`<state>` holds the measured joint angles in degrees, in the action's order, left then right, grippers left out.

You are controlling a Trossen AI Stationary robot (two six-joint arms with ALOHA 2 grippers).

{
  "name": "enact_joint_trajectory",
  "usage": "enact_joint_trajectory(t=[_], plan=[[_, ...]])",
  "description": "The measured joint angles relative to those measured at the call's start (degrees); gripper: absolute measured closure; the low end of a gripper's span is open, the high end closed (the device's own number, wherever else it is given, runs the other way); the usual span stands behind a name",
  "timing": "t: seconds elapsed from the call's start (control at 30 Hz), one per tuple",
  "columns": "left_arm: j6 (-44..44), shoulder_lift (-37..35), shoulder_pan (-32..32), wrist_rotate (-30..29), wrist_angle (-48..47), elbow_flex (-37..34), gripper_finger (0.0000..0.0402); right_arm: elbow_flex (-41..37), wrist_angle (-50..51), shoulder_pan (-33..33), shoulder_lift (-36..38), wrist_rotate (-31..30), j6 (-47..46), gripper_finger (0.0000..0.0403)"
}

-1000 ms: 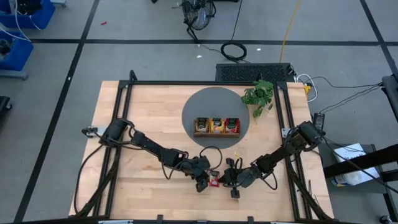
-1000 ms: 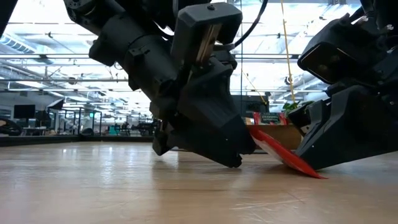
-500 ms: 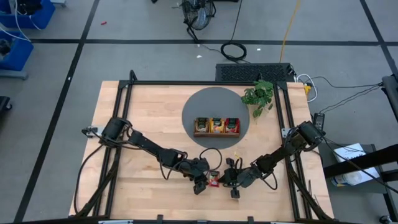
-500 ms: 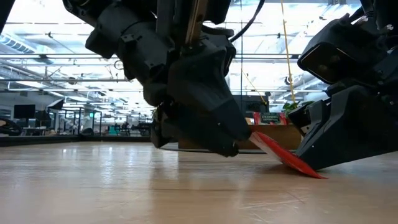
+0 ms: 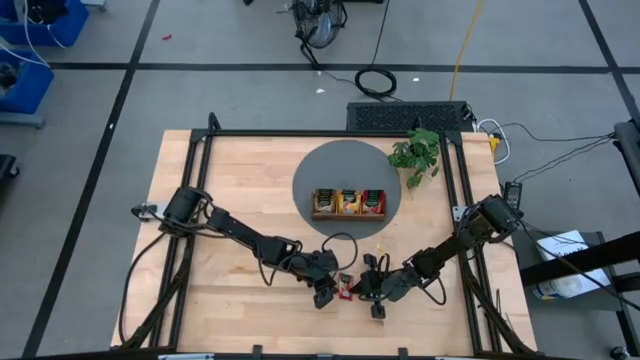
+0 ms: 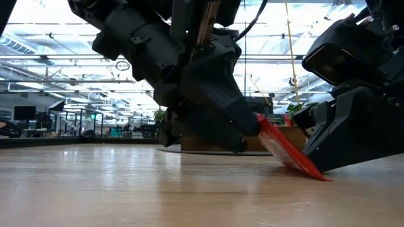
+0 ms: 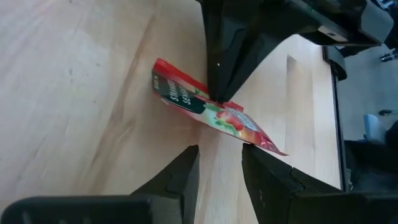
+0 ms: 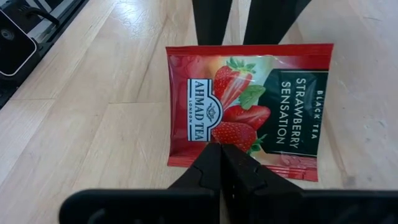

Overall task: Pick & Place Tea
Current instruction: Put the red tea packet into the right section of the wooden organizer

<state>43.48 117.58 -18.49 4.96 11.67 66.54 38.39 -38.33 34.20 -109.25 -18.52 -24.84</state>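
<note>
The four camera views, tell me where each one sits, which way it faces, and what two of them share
High view: above the table, looking straight down; both arms, left gripper and right gripper meeting.
Low view: at tabletop height, looking level across; both grippers, tilted red sachet.
Left wrist view: on the left arm, looking past its parted fingers at the sachet.
Right wrist view: on the right arm; its fingers pinch the sachet's edge.
Shared: both wrist views show the strawberry sachet.
</note>
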Motion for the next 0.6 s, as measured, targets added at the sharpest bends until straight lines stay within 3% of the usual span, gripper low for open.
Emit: enact_joint_trajectory(t=[0.6], plan=[[-0.91, 0.0, -1.02, 0.12, 2.34, 0.0, 0.0277, 0.0, 0.72, 0.0, 0.0, -0.04, -0.22, 0.0403]])
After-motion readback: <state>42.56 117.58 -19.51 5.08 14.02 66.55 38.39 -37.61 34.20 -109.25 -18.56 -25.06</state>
